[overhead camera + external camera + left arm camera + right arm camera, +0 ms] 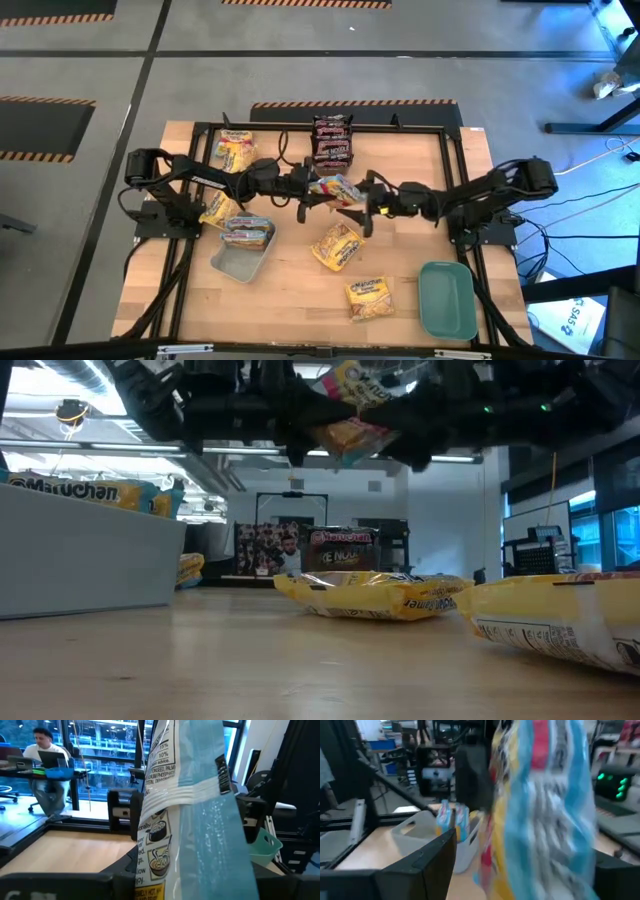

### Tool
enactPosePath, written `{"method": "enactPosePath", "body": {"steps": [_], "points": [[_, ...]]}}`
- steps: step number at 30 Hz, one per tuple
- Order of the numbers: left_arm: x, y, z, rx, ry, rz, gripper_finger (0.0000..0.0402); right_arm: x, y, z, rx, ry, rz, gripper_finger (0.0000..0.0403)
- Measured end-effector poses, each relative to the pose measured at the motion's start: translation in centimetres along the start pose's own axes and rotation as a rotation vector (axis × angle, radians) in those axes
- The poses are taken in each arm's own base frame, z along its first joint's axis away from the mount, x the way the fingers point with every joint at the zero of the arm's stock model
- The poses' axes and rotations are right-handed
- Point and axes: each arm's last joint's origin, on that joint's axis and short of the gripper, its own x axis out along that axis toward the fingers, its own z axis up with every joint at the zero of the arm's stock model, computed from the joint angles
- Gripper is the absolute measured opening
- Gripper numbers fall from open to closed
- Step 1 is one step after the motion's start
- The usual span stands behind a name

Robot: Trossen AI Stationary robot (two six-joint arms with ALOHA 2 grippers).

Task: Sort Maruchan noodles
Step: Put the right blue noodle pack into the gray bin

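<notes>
Pale wooden boards make up the table point(300, 290), edged by a black frame and standing on a grey floor marked with striped tape. Beyond it the left wrist view shows a glass-walled room where a person point(42, 750) sits at a desk.

Both arms meet over the table's middle. The left gripper point(303, 197) and the right gripper point(368, 210) hold between them one packet with blue and yellow print point(336, 189), lifted clear of the wood. The left jaws are pinched partly closed on its crimped end; the right jaws stand wider, around its other end, and whether they press on it I cannot tell.

Around that centre, a row of dark maroon packets point(332, 141) lies at 12 o'clock by the far rail. A yellow packet point(235, 152) lies at 10 o'clock, another yellow one point(220, 208) at 9 o'clock under the left arm. The pale grey tray point(238, 264) at 8 o'clock holds two packets. An orange-yellow packet point(337, 246) lies at 6 o'clock, another point(369, 297) further on at 5 o'clock, just beside the teal tray point(447, 300).

Bare wood lies open near the 7 o'clock edge and between the right arm and the far rail at 2 o'clock.
</notes>
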Motion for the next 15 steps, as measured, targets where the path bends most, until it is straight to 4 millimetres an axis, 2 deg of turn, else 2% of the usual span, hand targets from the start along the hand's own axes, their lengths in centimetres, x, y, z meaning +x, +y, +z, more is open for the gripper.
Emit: {"method": "enactPosePath", "body": {"steps": [4,6,9,15], "points": [[-0.02,-0.02,0.17,0.004,-0.014,0.0,0.013,0.49,0.0,0.77,-0.029,-0.025,-0.019,0.0261],[-0.02,-0.02,0.27,0.005,-0.023,-0.002,0.013,0.53,-0.01,0.85,-0.029,-0.026,-0.024,0.0246],[-0.01,-0.03,0.32,0.007,-0.032,-0.003,0.013,0.58,-0.05,0.71,-0.024,-0.005,-0.044,0.0202],[-0.02,0.01,0.24,0.007,-0.026,0.008,0.0138,0.57,-0.07,0.63,-0.023,0.003,-0.051,0.0089]]}}
